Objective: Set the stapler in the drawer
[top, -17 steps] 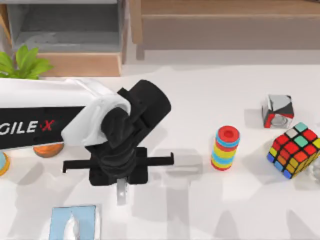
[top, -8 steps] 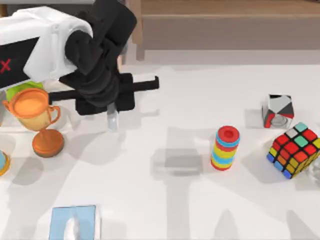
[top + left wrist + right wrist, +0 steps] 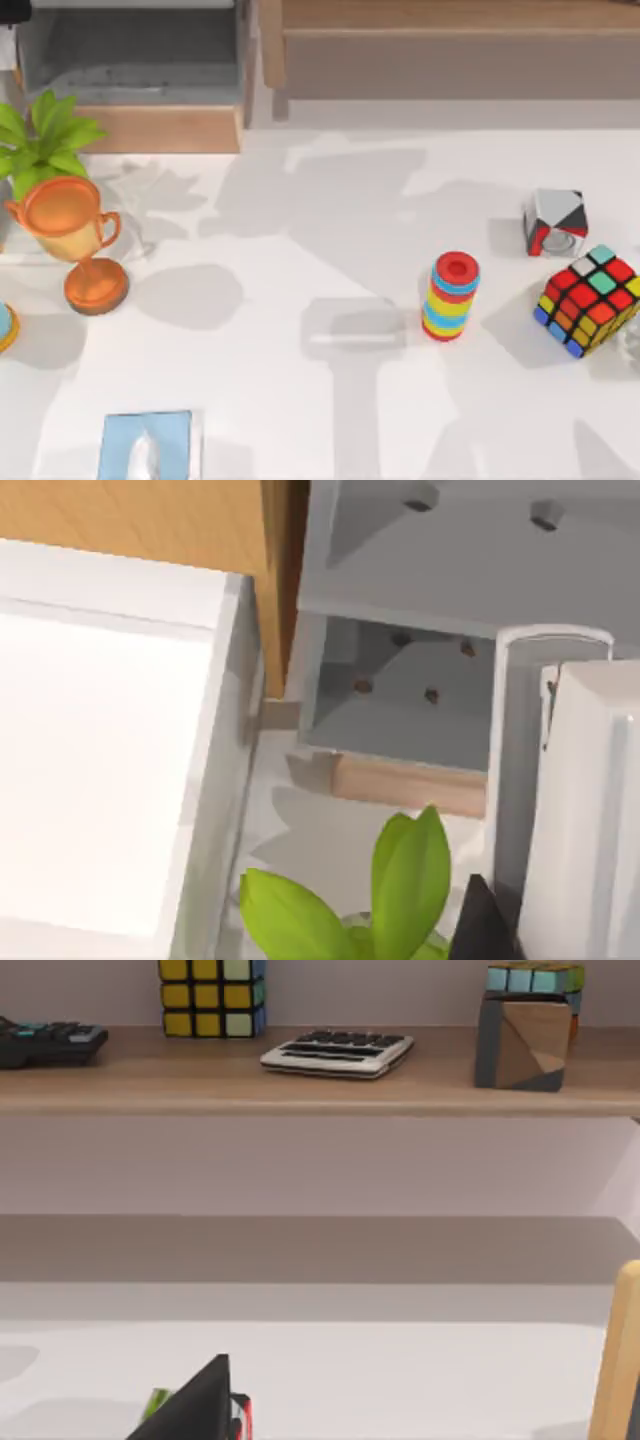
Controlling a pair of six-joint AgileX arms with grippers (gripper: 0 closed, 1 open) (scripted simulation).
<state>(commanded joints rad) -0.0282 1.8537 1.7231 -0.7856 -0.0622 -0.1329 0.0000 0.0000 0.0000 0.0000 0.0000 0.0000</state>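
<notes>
On the white tabletop, the drawer stands open in the upper left of the top view. The stapler hangs upright near the drawer, grasped by the left fingers.

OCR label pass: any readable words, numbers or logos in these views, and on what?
No text can be read in any view.
Dark calculator on the wooden shelf: key marks too small to read.
Flat white keyboard with black keys on the same shelf: legends too small to read.
</notes>
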